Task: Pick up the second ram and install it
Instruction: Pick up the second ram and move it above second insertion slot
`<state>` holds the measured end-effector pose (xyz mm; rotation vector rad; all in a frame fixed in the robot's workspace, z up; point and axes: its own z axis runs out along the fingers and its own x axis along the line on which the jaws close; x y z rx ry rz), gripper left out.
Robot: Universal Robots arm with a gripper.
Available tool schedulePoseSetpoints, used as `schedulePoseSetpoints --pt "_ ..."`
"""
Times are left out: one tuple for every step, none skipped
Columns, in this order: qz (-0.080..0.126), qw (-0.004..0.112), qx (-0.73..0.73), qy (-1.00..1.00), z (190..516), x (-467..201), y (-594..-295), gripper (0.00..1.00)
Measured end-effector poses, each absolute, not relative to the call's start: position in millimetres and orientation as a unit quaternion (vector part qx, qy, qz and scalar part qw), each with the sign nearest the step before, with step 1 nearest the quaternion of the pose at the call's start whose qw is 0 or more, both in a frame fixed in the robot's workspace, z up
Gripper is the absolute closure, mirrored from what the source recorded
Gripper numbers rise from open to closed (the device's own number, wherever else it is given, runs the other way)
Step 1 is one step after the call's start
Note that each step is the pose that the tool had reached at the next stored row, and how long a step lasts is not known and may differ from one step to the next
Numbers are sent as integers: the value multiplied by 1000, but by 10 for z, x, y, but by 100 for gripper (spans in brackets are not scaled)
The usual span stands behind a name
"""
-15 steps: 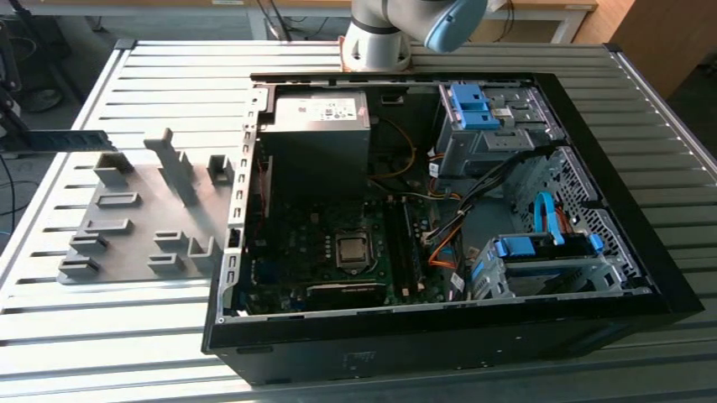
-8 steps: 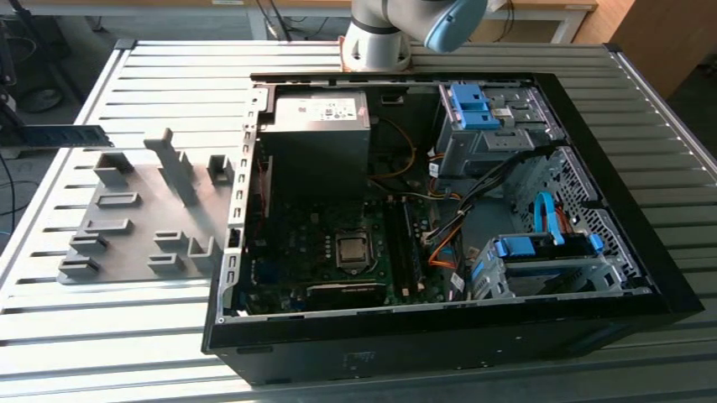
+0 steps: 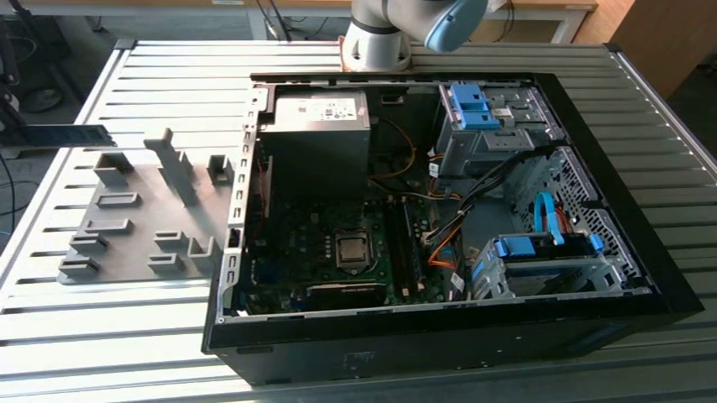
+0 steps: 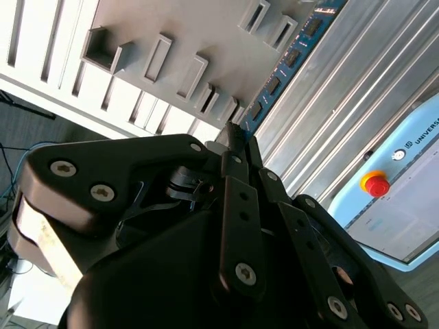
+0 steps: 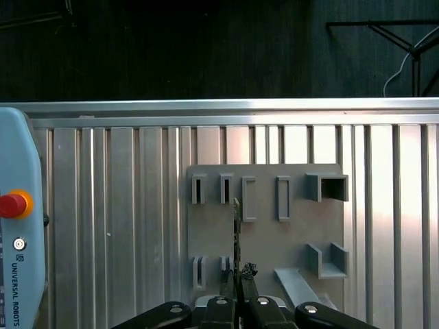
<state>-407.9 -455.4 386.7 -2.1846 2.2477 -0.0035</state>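
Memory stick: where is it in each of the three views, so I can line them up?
Exterior view: the memory stick is a level blue-green strip at the exterior view's far left, beyond the grey holder.
Second wrist view: it runs away from the jaws, alongside the holder's edge.
First wrist view: edge-on, a thin line running from the jaws across the holder.
Shared landmark: the grey holder.
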Motion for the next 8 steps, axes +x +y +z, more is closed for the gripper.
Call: schedulePoseSetpoints --pt "-1 4 -697 717 3868 -4068 -4555 86" --pt "-1 4 -697 717 3867 -4057 -4555 86" --pt "-1 4 -697 717 3867 -4047 -4555 86" --pt "-1 4 -697 717 3867 -4037 -4555 86" --pt "-1 4 -697 717 3867 -4026 -4555 86" --pt "-1 4 -697 717 3867 -4014 -4555 86" --pt "-1 4 -697 717 3867 -4001 -4555 86" --pt "-1 4 -697 717 3867 -3989 -4555 86"
